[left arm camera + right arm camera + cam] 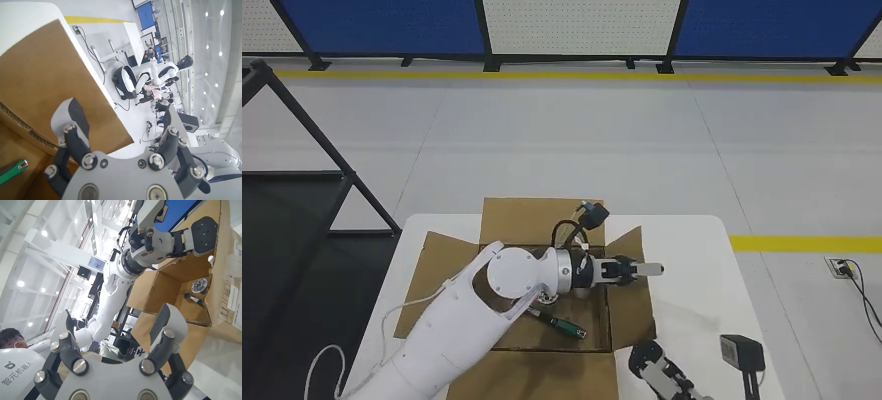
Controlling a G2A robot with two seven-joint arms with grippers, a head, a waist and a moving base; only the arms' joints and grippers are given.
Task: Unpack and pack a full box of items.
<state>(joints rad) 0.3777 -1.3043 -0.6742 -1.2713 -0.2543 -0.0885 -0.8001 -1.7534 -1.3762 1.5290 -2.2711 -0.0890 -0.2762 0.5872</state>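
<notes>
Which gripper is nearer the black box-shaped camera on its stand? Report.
Right. The right gripper sits beside the black box-shaped camera, off a corner of the brown cardboard box; the left gripper is farther, over its side flap.

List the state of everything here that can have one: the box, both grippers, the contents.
cardboard box: open, flaps folded outward.
left gripper: open, empty, over a side flap of the box.
right gripper: open, empty, outside the box.
green-handled tool: lying flat inside the box.
round grey item: lying on the box floor.
</notes>
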